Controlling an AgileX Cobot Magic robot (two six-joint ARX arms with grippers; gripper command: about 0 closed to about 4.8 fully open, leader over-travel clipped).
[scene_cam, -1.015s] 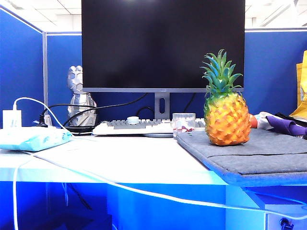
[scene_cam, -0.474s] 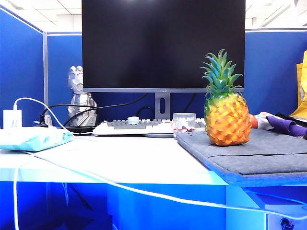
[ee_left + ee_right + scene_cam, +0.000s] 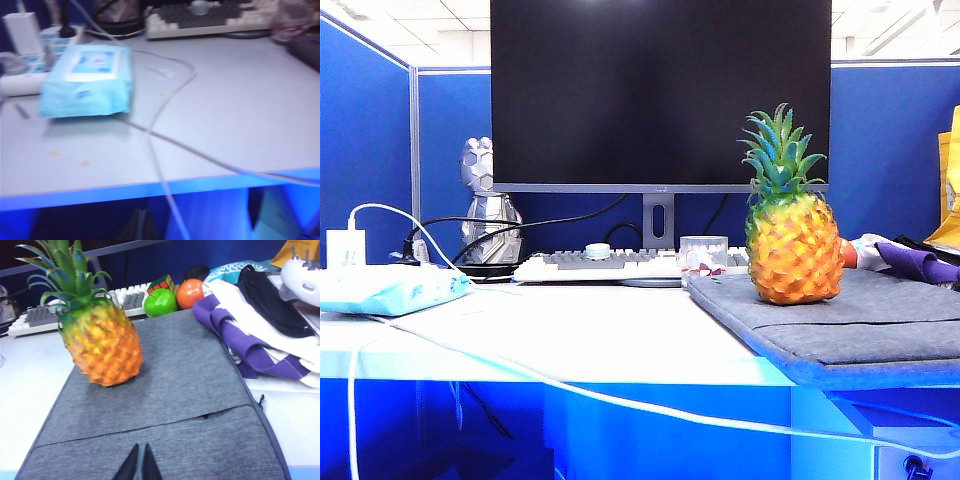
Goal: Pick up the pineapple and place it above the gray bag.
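Note:
The pineapple (image 3: 790, 245) stands upright on the gray bag (image 3: 880, 310) at the right of the desk, and nothing grips it. In the right wrist view the pineapple (image 3: 102, 350) rests on the far part of the bag (image 3: 175, 390). My right gripper (image 3: 140, 462) hovers over the bag's near flap, well short of the pineapple, shut and empty. My left gripper (image 3: 141, 222) is shut and empty too, its dark tips showing just off the desk's front edge. Neither gripper appears in the exterior view.
A light-blue soft pack (image 3: 87, 80) lies on the left of the desk with a white cable (image 3: 165, 100) trailing past it. A keyboard (image 3: 610, 264) and a monitor stand behind. A green apple (image 3: 160, 302), an orange fruit (image 3: 190, 292) and purple-white cloth (image 3: 250, 335) border the bag.

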